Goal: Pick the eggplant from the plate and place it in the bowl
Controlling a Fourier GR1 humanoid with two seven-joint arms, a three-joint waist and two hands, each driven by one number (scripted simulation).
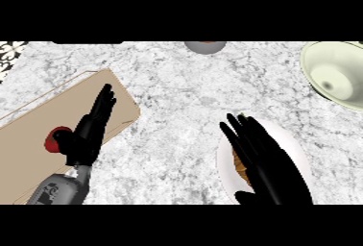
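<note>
Eggplant (242, 168) lies on the plate (296, 144) under the right hand (266, 158) (fingers straight), bowl (339, 72) empty

2 hands (90, 132) (273, 163), 1 plate (225, 161), 1 bowl (339, 72), 1 cutting board (35, 144), 1 red obj (55, 137), 1 grey obj (205, 46).

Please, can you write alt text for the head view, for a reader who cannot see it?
The right robot hand, fingers straight, is over a white plate, hiding most of it. The bowl sits at the upper right. The left robot hand rests open over a board at left.
</note>
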